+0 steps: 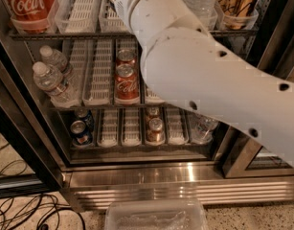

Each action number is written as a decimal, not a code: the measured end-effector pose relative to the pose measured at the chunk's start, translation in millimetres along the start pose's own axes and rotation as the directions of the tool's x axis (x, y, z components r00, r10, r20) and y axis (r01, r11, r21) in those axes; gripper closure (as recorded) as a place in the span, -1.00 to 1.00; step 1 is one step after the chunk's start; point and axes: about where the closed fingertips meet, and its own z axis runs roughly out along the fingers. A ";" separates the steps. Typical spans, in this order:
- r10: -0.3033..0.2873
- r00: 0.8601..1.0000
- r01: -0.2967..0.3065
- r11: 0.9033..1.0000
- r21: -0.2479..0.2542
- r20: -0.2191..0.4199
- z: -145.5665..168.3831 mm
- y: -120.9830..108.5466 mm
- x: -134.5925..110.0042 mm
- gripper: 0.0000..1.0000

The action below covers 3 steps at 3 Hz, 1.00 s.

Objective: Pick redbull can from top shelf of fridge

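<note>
Two Coca-Cola cans [126, 78] stand one behind the other on the middle rack of the fridge [151, 176], just left of the white arm [209, 80]. That arm fills the right of the frame and reaches up across the top shelf [79, 34] at upper middle. The gripper lies beyond the top edge, out of view, so whether it is wide, narrow or holding anything cannot be told. The redbull can cannot be made out in this view. Water bottles [50, 80] lean at middle left.

Break room or shop corner, stocked display fridge [175, 177], loose floor cables [16, 208]
</note>
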 end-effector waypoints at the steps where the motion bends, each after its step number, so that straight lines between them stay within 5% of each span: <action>1: 0.101 0.986 -0.103 0.995 -0.007 -0.132 -29.5 -4.9 22.4 1.00; 2: 0.269 0.915 -0.275 0.961 0.022 -0.301 -65.1 -4.2 58.9 1.00; 3: 0.379 0.821 -0.405 0.914 0.032 -0.426 -90.3 4.5 81.3 1.00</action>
